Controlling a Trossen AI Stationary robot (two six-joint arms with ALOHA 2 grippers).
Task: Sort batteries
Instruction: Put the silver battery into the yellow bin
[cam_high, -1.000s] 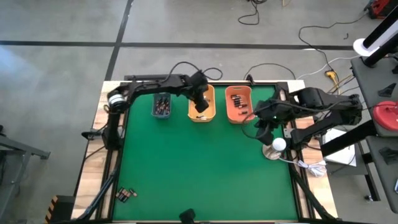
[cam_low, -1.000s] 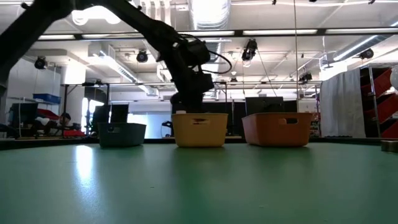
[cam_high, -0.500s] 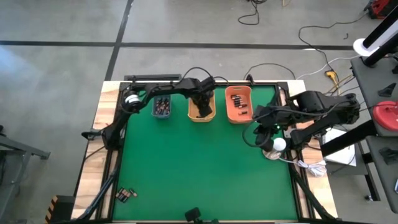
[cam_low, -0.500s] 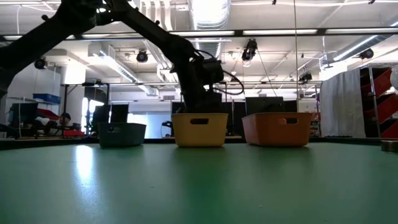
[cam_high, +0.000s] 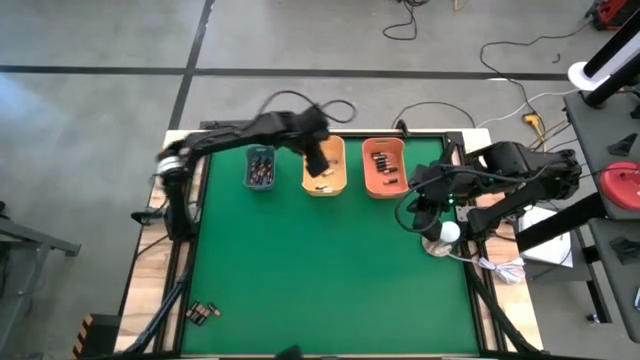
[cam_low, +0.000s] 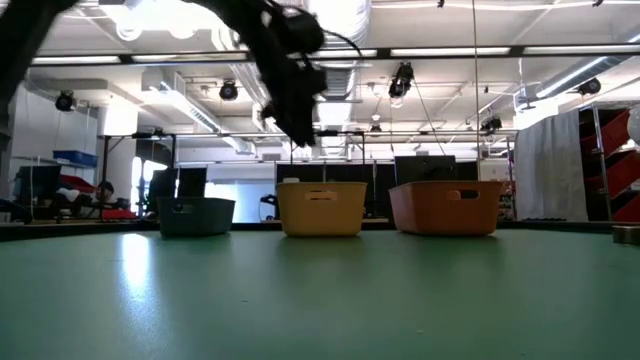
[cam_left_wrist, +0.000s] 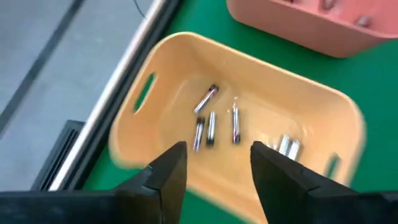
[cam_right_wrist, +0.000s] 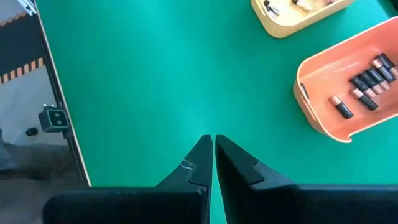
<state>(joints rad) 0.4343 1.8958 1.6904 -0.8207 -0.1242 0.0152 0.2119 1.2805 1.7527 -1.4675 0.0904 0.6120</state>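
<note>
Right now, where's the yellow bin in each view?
High: yellow bin, middle of three along the far edge.
Low, centre, between the grey-blue and orange bins.
Left wrist, fills the frame, batteries inside.
Right wrist, top edge, partly cut off.
Shared landmark: orange bin beside it.

Bright overhead lighting, motion-blurred left arm (cam_high: 240, 135)

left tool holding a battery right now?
No. In the left wrist view the left tool is open and empty above the yellow bin, with the batteries lying on its floor.
</note>
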